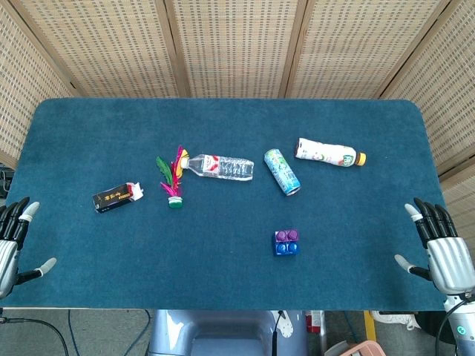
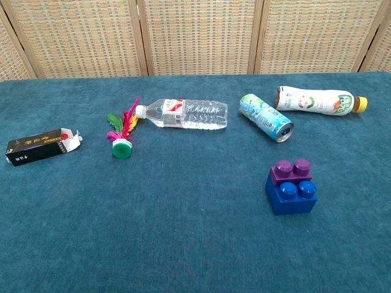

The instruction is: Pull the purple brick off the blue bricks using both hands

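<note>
Purple brick sits on blue bricks, right part of table. Left hand and right hand at table edges, fingers spread, holding nothing

The head view looks steeply down from above the near edge, taking in the whole blue table up to the wicker screen. The chest view sits lower and closer, looking across the tabletop. Both share the middle strip, from the black carton to the yellow-capped bottle.
</note>
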You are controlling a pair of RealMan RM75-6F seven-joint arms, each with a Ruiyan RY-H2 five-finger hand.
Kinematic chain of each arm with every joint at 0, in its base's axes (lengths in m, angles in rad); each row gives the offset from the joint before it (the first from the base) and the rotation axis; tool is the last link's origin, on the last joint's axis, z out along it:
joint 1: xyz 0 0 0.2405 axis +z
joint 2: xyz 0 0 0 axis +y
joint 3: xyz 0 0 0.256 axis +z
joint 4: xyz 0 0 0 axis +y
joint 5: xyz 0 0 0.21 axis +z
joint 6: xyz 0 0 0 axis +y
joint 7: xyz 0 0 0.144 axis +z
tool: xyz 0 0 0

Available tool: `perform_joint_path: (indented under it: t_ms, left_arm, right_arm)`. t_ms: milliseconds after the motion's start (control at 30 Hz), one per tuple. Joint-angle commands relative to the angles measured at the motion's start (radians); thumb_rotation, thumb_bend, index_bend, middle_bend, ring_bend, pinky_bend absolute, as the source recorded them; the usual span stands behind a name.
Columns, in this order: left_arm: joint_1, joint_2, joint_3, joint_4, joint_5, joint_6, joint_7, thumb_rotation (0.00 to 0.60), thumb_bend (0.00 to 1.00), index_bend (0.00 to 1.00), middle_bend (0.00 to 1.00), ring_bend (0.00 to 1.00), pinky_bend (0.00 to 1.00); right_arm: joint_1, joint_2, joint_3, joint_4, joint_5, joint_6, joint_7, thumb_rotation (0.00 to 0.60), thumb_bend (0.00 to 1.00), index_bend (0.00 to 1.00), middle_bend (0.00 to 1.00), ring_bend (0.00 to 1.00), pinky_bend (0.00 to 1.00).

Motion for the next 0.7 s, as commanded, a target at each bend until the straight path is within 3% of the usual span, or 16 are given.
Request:
perform_joint_path:
  t_ms: [33, 233, 400, 533, 600, 700]
  left_arm:
    - [0.0, 0.001, -0.001, -0.001, -0.001, -0.001, -0.003, 0.6, 0.0, 0.0, 0.0, 0.0, 0.0]
    - [0.0, 0.002, -0.006, 0.0, -0.009, -0.006, -0.008, 0.6, 0.0, 0.0, 0.0, 0.0, 0.0]
    - [-0.01, 0.0, -0.011, 0.002, -0.018, -0.026, 0.001, 0.6, 0.0, 0.0, 0.0, 0.0, 0.0]
    - [-0.017, -0.005, -0.015, 0.0, -0.031, -0.043, 0.012, 0.6, 0.0, 0.0, 0.0, 0.0, 0.0]
    - [-0.019, -0.007, -0.016, 0.0, -0.038, -0.05, 0.018, 0.6, 0.0, 0.0, 0.0, 0.0, 0.0]
    - [-0.02, -0.008, -0.019, 0.0, -0.05, -0.056, 0.025, 0.6, 0.0, 0.0, 0.0, 0.0, 0.0]
  right_arm:
    - [-0.003, 0.0, 0.003, 0.001, -0.005, -0.002, 0.004, 0.6, 0.0, 0.0, 0.0, 0.0, 0.0]
    - [0.01, -0.009, 0.009, -0.004, -0.034, -0.018, 0.048, 0.6, 0.0, 0.01, 0.01, 0.0, 0.0]
    - [0.087, 0.007, 0.018, -0.057, -0.078, -0.114, 0.07, 0.6, 0.0, 0.14, 0.14, 0.02, 0.04]
    - [0.194, 0.034, 0.042, -0.175, -0.071, -0.284, 0.081, 0.6, 0.03, 0.17, 0.23, 0.06, 0.12]
    - [0.249, 0.038, 0.065, -0.225, -0.02, -0.391, 0.053, 0.6, 0.1, 0.22, 0.25, 0.09, 0.16]
    - [0.324, 0.017, 0.112, -0.277, 0.098, -0.54, -0.036, 0.6, 0.12, 0.29, 0.27, 0.11, 0.18]
